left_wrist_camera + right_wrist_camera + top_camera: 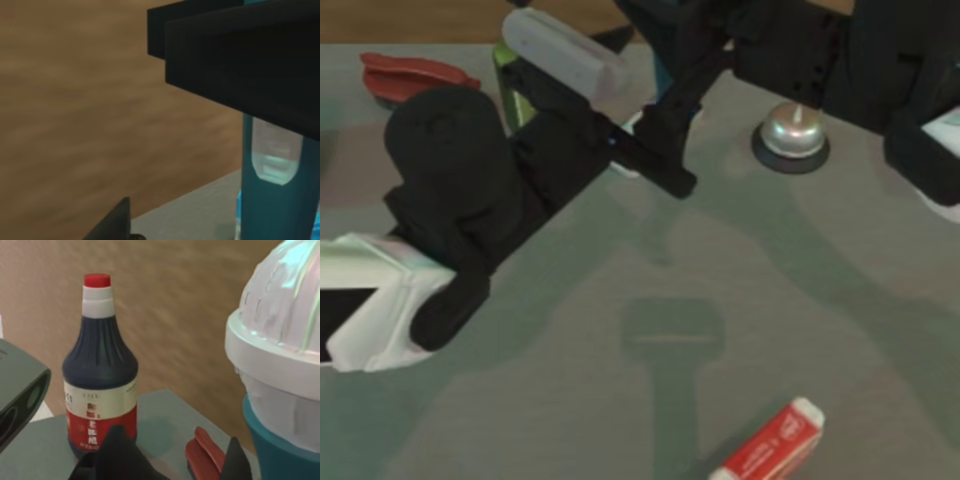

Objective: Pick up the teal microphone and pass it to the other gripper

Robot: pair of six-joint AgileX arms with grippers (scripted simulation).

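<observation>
Teal microphone (280, 390) upright, close to right pincer (170, 455); dark-liquid bottle (99, 375) behind.

Left arm reaching up from the table's left edge, left gripper (660, 170) raised near the far middle, right arm slanting in from the far right, right gripper (685, 75) just beside it, fingertips meeting.

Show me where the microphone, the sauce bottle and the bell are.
microphone (280, 330): right wrist view, on its rounded silver-white mesh head.
sauce bottle (100, 360): right wrist view, on the dark body above the label.
bell (792, 132): top view, on the silver dome.
</observation>
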